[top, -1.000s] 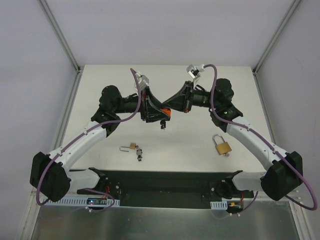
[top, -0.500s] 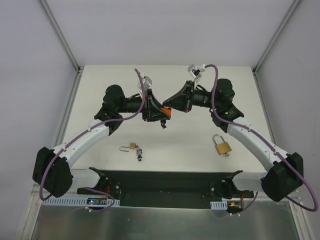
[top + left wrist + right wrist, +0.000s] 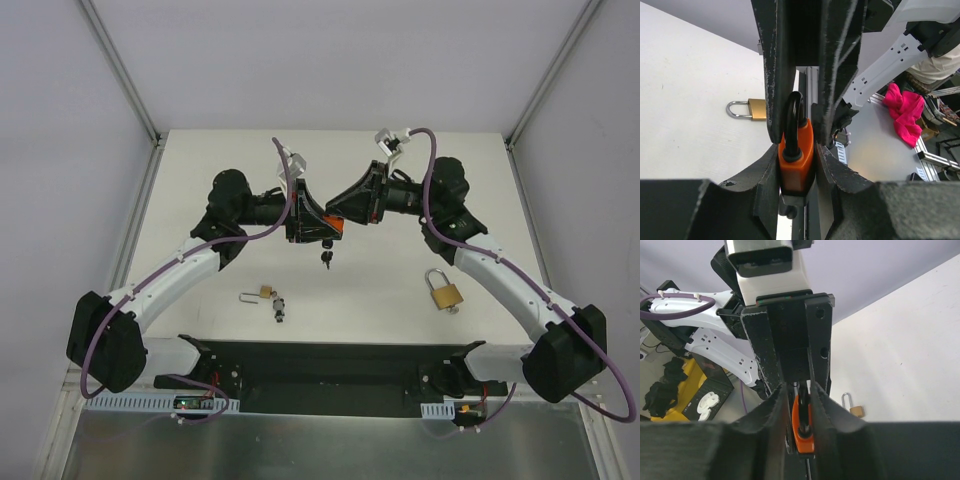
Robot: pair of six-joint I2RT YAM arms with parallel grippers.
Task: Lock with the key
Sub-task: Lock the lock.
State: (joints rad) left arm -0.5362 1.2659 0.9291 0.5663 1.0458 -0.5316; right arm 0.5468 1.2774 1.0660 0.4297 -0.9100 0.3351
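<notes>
L jaws clenched on orange plastic-bodied padlock (image 3: 796, 167), held midair over white surface (image 3: 380, 290). R jaws flank its black shackle (image 3: 793, 120), grip unclear. Small dark key (image 3: 325, 261) hangs underneath. Prob mid-handover, R to L; next: R lets go, backs away.

The orange padlock (image 3: 796, 170) is glossy, perhaps plastic-coated; the table (image 3: 685, 100) matt white.
</notes>
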